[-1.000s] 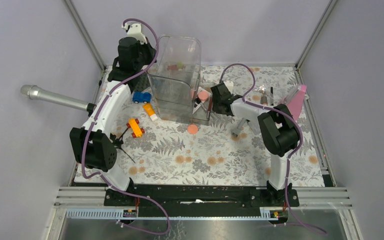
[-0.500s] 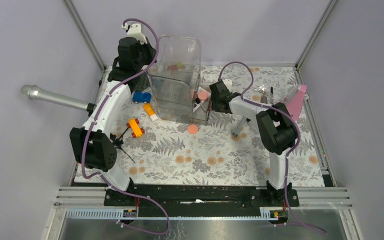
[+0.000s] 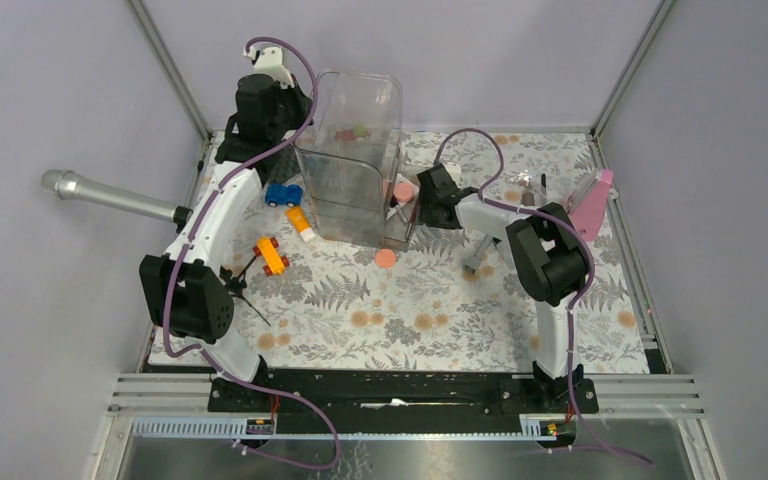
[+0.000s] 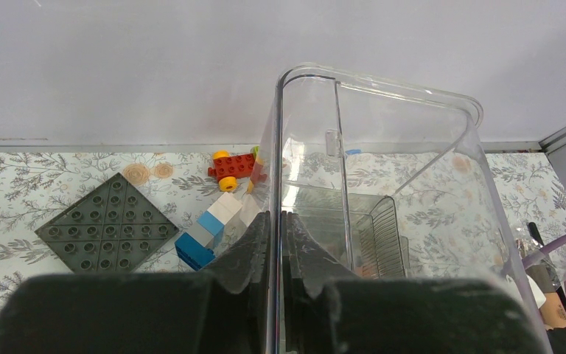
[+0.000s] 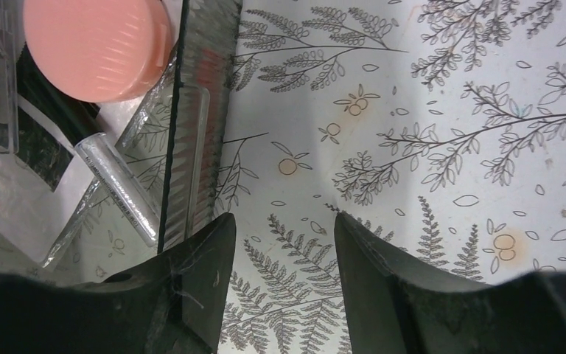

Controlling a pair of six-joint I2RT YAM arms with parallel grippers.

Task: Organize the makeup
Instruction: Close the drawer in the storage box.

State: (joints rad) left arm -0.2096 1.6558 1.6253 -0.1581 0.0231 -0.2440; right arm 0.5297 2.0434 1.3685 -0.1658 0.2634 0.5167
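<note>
A silver microphone pokes in over the left edge. The left arm bends far back along that side, and the left gripper is clenched on the top rim of the clear organizer's left wall. A blue toy car, an orange squeeze tube and an orange toy car crowd the strip between that arm and the organizer.

In the organizer's low right tray lie a coral disc and a silver tube. A second coral disc sits on the cloth just in front.

The right arm has its elbow raised and its forearm reaching left. The right gripper is released and empty, with one finger just beside the tray wall.

A pink-shade palette leans at the right edge. The floral cloth lies open on the near side. Lilac walls close in all round.
</note>
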